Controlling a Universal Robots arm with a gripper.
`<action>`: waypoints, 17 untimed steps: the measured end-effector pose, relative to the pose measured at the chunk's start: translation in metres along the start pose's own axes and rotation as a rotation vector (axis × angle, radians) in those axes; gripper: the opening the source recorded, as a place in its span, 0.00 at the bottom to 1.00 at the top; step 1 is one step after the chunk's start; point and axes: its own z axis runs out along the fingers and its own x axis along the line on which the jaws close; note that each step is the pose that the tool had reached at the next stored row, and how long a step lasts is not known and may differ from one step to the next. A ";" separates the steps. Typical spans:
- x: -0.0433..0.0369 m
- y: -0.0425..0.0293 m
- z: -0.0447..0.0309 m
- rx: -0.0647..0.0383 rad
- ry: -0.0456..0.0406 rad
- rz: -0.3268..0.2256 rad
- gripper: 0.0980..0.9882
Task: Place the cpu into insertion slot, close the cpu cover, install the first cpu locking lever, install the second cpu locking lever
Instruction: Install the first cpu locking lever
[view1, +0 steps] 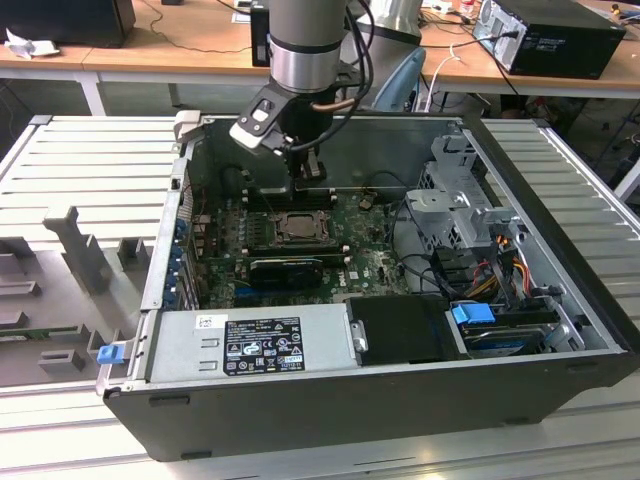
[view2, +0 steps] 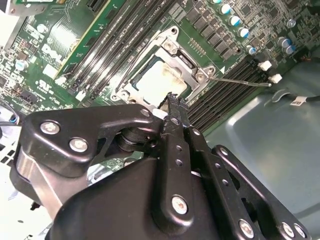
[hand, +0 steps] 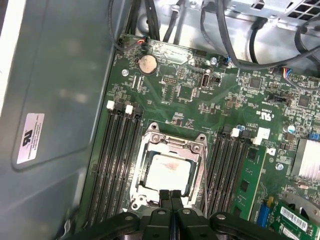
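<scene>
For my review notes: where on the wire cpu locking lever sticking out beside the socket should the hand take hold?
Probably near the free end of the cpu locking lever, seen in the second wrist view: the thin rod juts from the cpu cover's corner over the memory slots, uncrowded there. Come from above, pinching across it.

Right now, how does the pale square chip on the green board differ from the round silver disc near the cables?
The cpu is square; the coin battery is round. The cpu looks larger than the coin battery. The cpu lies inside the window of the cpu cover, between black memory slots; the coin battery sits near the edge of the board. Both are flat with pale metal tops.
</scene>
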 end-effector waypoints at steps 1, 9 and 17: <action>0.0000 0.0000 0.0000 0.000 -0.0002 -0.005 0.01; 0.0000 0.0000 0.0000 0.001 -0.0007 -0.039 0.01; 0.0000 0.0001 0.0000 0.002 -0.0028 -0.061 0.01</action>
